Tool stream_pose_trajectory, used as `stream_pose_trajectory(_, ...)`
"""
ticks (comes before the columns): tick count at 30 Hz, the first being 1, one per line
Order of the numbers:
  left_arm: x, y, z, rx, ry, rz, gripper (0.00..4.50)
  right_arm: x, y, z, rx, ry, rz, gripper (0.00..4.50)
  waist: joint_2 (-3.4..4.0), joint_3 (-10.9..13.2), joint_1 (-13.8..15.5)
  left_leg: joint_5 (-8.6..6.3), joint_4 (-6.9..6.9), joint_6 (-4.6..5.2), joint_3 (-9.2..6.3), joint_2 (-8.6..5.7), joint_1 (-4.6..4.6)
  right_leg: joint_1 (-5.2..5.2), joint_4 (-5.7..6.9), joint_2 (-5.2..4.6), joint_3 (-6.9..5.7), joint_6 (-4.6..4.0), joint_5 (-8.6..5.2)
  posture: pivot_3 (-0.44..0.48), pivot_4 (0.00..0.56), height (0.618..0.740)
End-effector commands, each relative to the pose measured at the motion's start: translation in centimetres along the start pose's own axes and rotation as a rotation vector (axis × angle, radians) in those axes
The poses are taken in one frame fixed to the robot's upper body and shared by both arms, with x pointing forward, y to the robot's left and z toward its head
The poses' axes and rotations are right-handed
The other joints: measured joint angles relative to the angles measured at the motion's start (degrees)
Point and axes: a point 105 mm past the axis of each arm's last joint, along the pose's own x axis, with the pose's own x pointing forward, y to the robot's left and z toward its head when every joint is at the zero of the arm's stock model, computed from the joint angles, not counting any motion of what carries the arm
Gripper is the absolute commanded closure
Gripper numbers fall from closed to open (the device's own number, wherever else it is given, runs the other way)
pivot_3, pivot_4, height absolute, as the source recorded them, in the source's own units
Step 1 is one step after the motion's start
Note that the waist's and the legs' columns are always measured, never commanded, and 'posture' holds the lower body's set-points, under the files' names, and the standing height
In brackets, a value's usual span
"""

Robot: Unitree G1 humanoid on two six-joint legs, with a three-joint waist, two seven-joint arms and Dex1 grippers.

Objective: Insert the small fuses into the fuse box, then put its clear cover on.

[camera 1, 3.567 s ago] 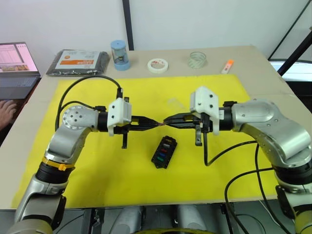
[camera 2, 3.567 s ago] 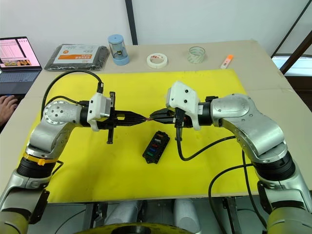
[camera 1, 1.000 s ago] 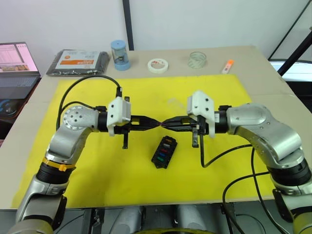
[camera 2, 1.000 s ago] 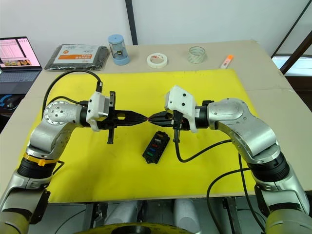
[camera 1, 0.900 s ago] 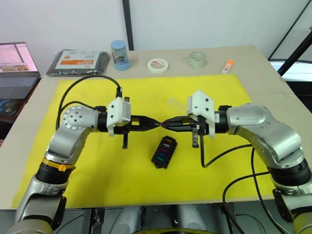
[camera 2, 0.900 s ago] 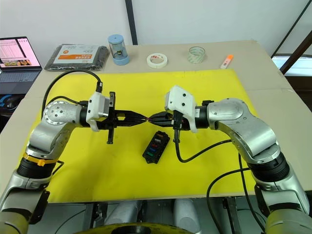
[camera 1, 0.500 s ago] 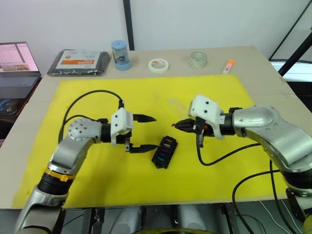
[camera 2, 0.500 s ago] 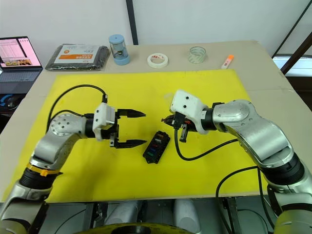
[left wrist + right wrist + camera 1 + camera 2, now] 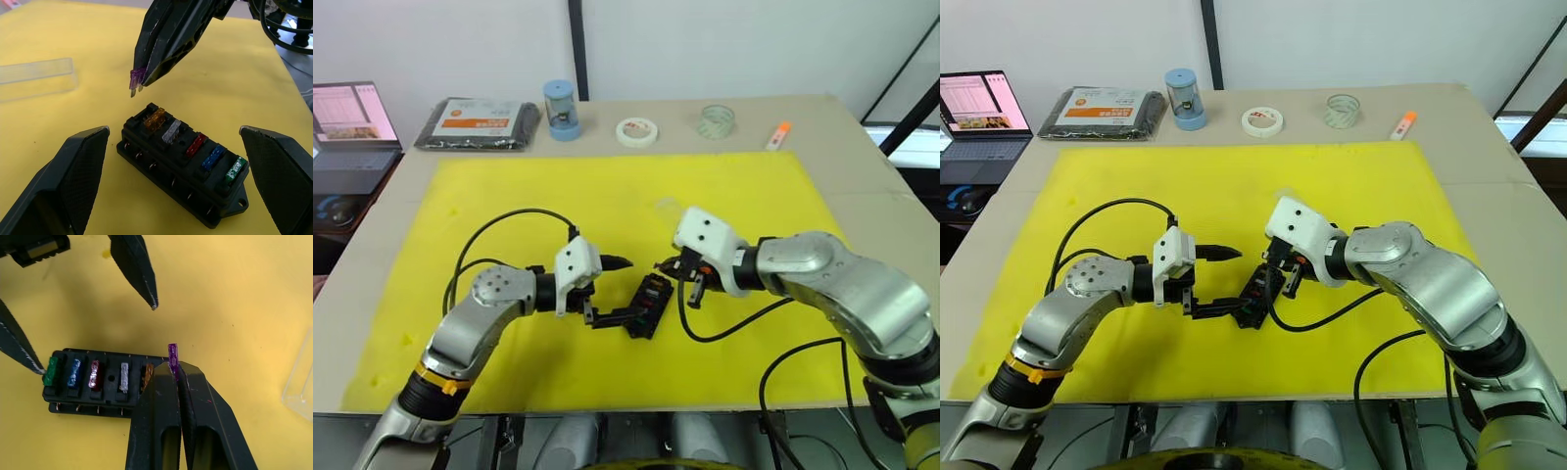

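Your right gripper (image 9: 142,81), clamped on the purple fuse (image 9: 134,77) above the fuse box (image 9: 188,161), may miss the slot; left gripper (image 9: 1217,279) spread apart.

We see our right gripper (image 9: 138,84) pinching a purple fuse (image 9: 173,356) just above the fuse box (image 9: 186,163), at its free end slot beside the amber fuse (image 9: 154,118). Our left gripper (image 9: 1226,279) straddles the box, spread wide, one fingertip (image 9: 40,370) touching its green end. The clear cover (image 9: 35,77) lies apart on the mat.
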Motion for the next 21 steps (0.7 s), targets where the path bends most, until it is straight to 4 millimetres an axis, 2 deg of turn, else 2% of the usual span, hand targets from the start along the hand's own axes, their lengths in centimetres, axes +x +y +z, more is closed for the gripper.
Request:
stream_pose_trajectory(1, -0.2, -0.2, 0.9, 0.033, -0.020, -0.001, 0.02, -0.1, -0.1, 0.3, -0.019, -0.012, -0.020, 4.50, 0.00, 0.0, 0.0, 0.00, 0.00, 0.00, 0.00, 0.00, 0.00, 0.00, 0.00, 0.00, 0.00, 0.00, 0.00, 0.000, 0.150, 0.740)
stream_pose_trajectory(21, 0.2, 0.1, 1.3, 0.019, -0.032, 0.011, 0.02, 1.2, -0.3, -1.5, -0.003, 0.040, 0.001, 4.50, 0.00, 0.0, 0.0, 0.00, 0.01, 0.00, 0.00, -0.01, -0.01, 0.00, -0.01, -0.01, -0.02, 0.00, 0.00, 0.000, 0.150, 0.740)
